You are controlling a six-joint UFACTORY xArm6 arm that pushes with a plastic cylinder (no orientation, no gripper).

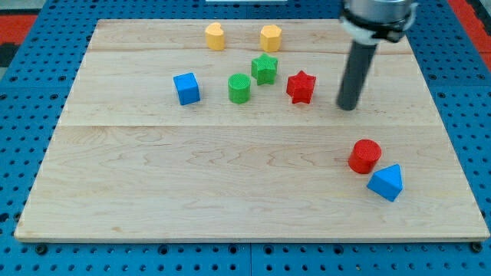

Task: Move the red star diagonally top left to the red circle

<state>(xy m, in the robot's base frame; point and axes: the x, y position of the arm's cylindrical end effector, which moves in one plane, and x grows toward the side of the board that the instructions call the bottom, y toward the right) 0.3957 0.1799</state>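
Observation:
The red star lies on the wooden board right of centre, near the view's top. The red circle sits lower, at the view's right, touching the blue triangle at its lower right. My tip is down at the board, a short way to the right of the red star and slightly lower, not touching it. The tip is well above the red circle.
A green star sits just upper left of the red star, with a green circle and a blue cube further left. A yellow heart and a yellow hexagon lie near the top edge.

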